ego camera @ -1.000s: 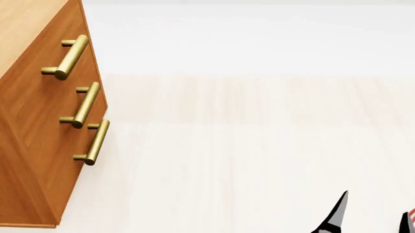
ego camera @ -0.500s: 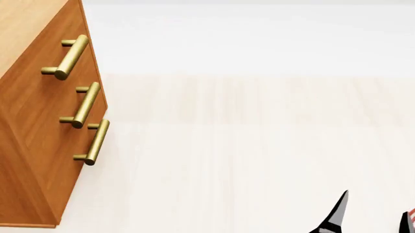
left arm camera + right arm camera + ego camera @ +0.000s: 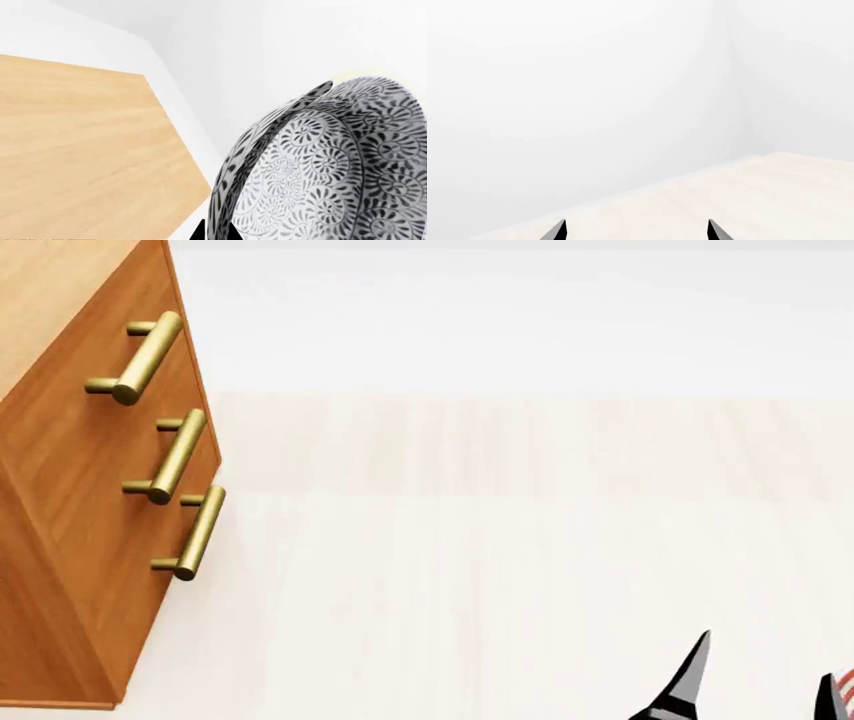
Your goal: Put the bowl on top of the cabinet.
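Head view: pale wood-grain floor (image 3: 534, 570) ran back to a white wall (image 3: 507, 320). The cabinet (image 3: 67, 540) stood at the left edge, cut off by the frame; part of its top and an orange-brown front with three brass handles (image 3: 138, 358) were visible. Nothing was seen resting on the visible part of the top.

Left wrist view: a light wood panel (image 3: 87, 155), apparently the cabinet top, lay beside white walls meeting in a corner. The bowl (image 3: 333, 170) filled the near side of the frame, tilted, its lace-patterned outside toward the camera; part of the patterned inside could be seen. It sat close against the camera, beside the panel and not on it. A small dark tip of the left gripper (image 3: 198, 232) showed at the bowl's rim. Whether the fingers clamped the bowl could not be told.

Right wrist view: white walls and a strip of pale floor. The right gripper (image 3: 636, 231) showed two dark fingertips (image 3: 558, 231) set well apart, nothing between them.

In the head view, a dark tip and a red-and-white striped edge (image 3: 841, 690) appeared at the lower right corner, too cropped to identify.
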### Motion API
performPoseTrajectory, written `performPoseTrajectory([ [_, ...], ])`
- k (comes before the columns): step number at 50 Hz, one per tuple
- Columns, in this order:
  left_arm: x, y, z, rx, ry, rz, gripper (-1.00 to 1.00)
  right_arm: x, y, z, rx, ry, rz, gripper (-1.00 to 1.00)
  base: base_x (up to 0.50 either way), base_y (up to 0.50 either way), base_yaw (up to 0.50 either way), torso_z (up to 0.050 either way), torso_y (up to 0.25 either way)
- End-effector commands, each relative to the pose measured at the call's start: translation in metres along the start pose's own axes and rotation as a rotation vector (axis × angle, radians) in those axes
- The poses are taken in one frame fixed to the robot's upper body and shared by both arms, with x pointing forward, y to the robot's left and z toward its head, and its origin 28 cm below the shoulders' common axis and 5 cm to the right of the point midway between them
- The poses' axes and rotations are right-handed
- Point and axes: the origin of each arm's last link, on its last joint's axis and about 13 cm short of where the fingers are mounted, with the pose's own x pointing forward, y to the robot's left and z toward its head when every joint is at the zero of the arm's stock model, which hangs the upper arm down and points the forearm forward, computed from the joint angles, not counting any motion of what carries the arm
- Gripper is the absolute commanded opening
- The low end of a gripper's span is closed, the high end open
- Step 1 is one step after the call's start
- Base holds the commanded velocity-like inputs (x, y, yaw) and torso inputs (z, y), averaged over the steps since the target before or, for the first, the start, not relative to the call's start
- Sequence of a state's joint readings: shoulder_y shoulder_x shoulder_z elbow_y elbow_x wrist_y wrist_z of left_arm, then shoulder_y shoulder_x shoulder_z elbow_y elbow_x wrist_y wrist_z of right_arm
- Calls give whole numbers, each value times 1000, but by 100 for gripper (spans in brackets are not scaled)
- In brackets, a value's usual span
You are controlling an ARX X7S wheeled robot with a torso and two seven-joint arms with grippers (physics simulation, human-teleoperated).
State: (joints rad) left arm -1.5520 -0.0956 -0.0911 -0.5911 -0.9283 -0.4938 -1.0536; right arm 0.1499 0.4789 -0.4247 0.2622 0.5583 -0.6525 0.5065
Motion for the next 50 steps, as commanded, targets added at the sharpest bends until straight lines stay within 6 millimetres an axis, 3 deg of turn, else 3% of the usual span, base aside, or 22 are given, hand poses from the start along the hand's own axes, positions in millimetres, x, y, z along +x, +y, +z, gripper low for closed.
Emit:
performPoseTrajectory([
  [1, -1, -4, 6, 8, -8, 41, -100, 0, 0, 0, -1, -2, -2, 100, 0, 0, 0, 0, 0],
  [10, 1, 0, 23, 44, -26, 143, -100, 0, 0, -1, -7, 1, -1, 100, 0, 0, 0, 1, 0],
  [22, 3, 5, 28, 56, -50, 189, -100, 1, 1, -2, -9, 7, -1, 100, 0, 0, 0, 0, 1],
  [31, 13, 2, 20, 135, 23, 218, -100, 3, 0, -3, -9, 9, -7, 100, 0, 0, 0, 0, 0],
  [50, 29, 14, 19, 95, 17, 253, -100, 4, 1, -5, -11, 16, -4, 100, 0, 0, 0, 0, 1],
])
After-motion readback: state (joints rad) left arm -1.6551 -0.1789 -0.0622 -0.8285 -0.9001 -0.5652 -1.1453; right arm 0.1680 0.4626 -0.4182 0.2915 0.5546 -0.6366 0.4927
